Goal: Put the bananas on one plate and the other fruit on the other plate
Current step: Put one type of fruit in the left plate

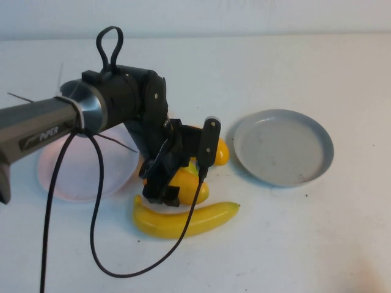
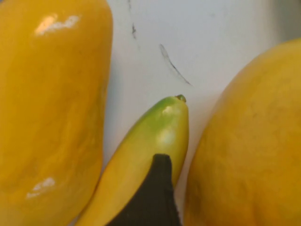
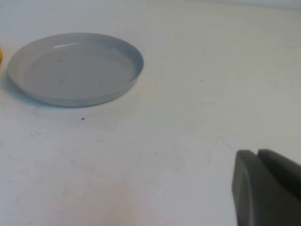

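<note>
My left gripper is low over the fruit pile, between the pale pink plate and the grey-blue plate. One banana lies in front of the pile. The other banana's green tip shows between two mangoes. One dark finger lies over that banana, beside the right-hand mango; the jaws look open around this mango. In the high view the mangoes are one under the gripper and one behind it. My right gripper is shut and empty, off to the side of the grey-blue plate.
Both plates hold nothing. The left arm's black cable loops down onto the table in front of the pink plate. Bare white table lies behind the plates and to the right of the grey-blue one.
</note>
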You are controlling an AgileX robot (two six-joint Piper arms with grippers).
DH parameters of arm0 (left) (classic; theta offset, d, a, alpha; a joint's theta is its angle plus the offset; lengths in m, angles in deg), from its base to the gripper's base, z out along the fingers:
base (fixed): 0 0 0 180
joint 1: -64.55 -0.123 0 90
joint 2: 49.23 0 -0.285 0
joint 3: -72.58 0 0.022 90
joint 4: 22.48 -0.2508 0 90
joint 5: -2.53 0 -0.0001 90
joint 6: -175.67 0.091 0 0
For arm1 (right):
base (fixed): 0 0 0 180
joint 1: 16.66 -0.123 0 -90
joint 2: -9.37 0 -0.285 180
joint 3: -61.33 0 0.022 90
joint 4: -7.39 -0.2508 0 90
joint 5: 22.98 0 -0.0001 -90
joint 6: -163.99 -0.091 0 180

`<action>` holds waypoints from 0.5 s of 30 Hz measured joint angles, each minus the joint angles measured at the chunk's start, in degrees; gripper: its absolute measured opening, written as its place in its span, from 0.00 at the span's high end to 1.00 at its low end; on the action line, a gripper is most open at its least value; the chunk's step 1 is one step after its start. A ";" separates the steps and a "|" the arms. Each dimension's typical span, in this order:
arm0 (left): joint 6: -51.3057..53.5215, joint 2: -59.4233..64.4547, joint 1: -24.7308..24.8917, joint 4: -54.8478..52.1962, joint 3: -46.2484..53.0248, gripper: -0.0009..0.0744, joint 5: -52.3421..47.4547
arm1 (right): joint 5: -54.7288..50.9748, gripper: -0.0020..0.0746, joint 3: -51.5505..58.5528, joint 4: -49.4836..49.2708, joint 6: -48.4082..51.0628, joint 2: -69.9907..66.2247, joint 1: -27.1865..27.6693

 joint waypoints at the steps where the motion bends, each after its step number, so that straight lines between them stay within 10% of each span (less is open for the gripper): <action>1: 0.00 0.12 0.00 -0.28 -0.10 0.10 0.21 | 0.00 0.99 0.00 0.00 0.00 0.00 0.00; 8: 0.00 0.87 0.11 -0.76 -0.44 0.11 1.35 | 0.00 0.99 0.00 0.00 0.00 0.00 0.00; 15: 0.00 0.98 0.11 -1.09 -0.47 0.34 -0.11 | 0.00 0.99 0.00 0.00 0.00 0.00 0.00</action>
